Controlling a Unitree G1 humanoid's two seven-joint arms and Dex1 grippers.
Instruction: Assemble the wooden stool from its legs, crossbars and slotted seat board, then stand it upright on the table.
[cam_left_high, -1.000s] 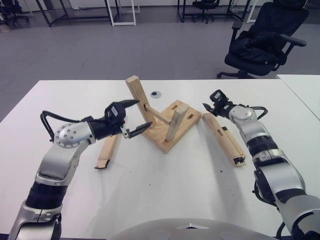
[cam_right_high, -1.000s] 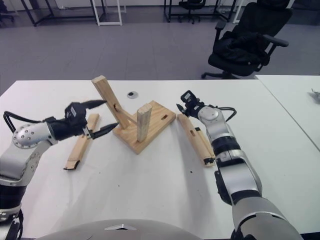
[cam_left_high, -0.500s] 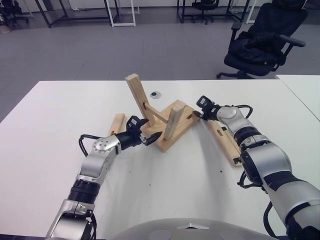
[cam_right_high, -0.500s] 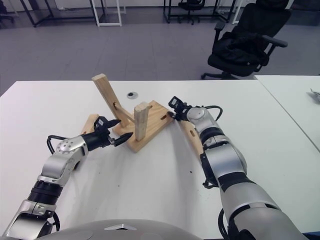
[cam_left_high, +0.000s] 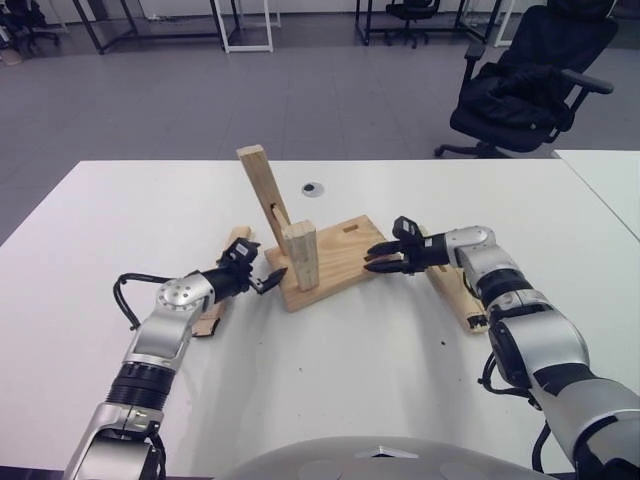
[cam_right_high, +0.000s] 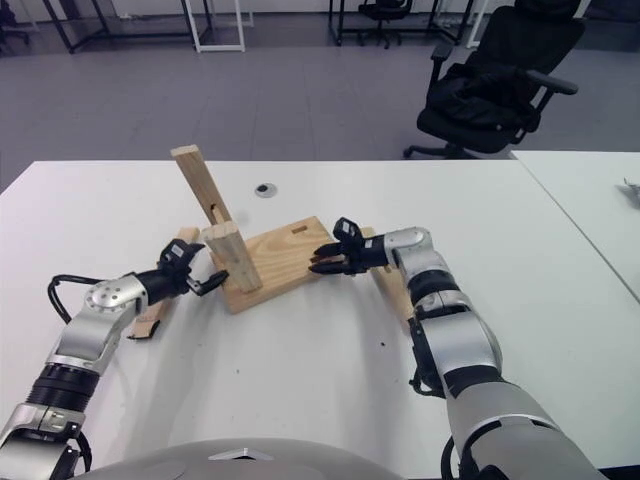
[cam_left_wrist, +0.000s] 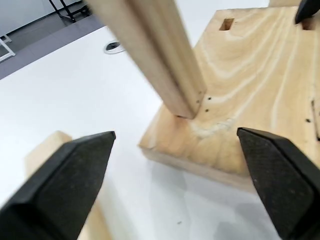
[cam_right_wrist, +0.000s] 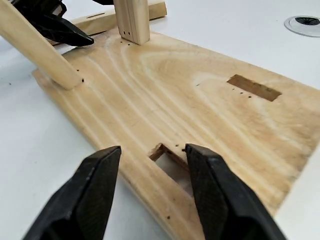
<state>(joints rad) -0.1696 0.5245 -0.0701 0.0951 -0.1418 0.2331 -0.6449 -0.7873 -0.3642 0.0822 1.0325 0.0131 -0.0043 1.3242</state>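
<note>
**White table, stool part-built, both grippers open**

White table (cam_left_high: 330, 400) across lower frame; grey floor and black office chair (cam_left_high: 525, 85) at upper right. Seat board (cam_left_high: 335, 260) lying flat at frame centre, two legs seated in its left end: tall leg (cam_left_high: 262, 190) tilted toward upper left, short leg (cam_left_high: 300, 255) upright just below-right of it.

Left gripper (cam_left_high: 270, 279) at board's left corner, fingers spread wide with the corner between them, holding nothing. Right gripper (cam_left_high: 372, 259) at board's right edge, fingers apart either side of an open slot (cam_right_wrist: 167, 157), gripping nothing. Contact with board hard to tell.

Loose leg (cam_left_high: 210, 320) flat on table left of board, under left gripper. More loose wood (cam_left_high: 455, 295) flat right of board, under right arm. Round cable grommet (cam_left_high: 313, 188) just above board.
</note>
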